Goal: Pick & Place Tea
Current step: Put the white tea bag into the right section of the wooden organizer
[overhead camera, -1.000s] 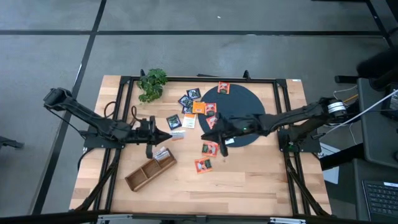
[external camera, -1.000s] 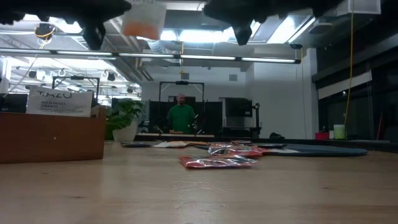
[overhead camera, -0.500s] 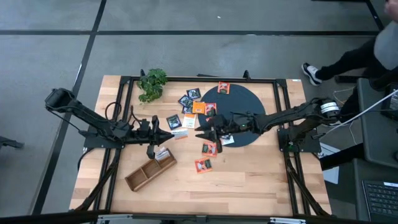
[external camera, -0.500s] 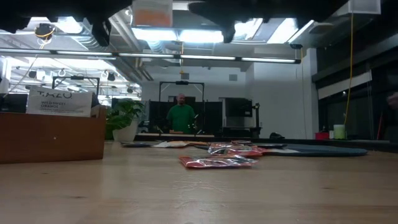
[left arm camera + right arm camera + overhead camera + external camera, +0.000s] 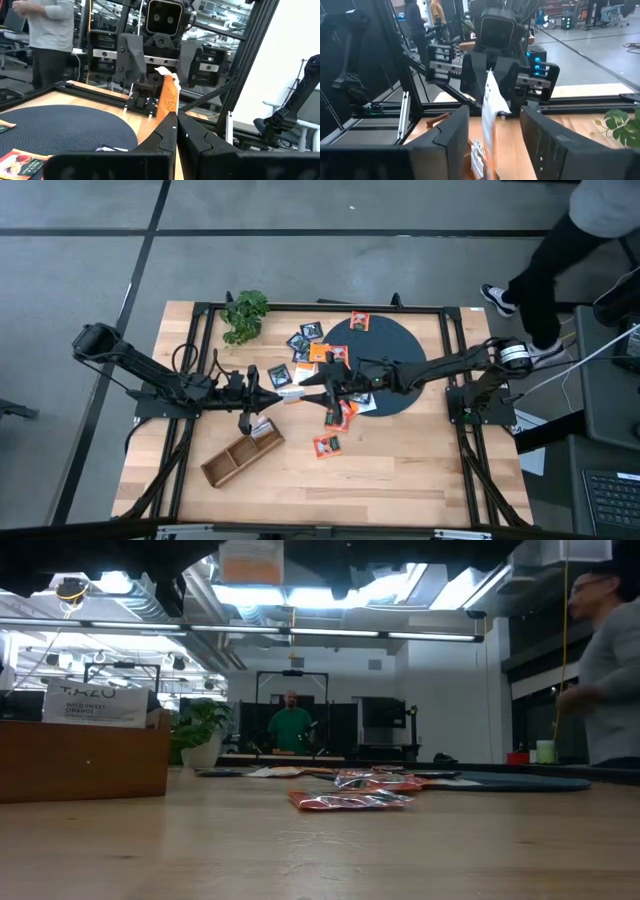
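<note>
Both grippers (image 5: 303, 390) meet tip to tip just left of the dark disc (image 5: 400, 355), sachets (image 5: 327, 445) scattered around it

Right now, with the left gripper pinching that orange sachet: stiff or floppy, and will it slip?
The orange sachet stands upright from the shut left gripper without drooping, so probably light and fairly stiff. Its top corner curls, so likely bendable. Held by one edge only, it may pivot if bumped.

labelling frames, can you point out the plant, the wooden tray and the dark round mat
plant (image 5: 245, 314), high view, middle of its leaves
wooden tray (image 5: 228, 464), high view, an inner compartment
dark round mat (image 5: 395, 350), high view, bare part of its surface
</note>
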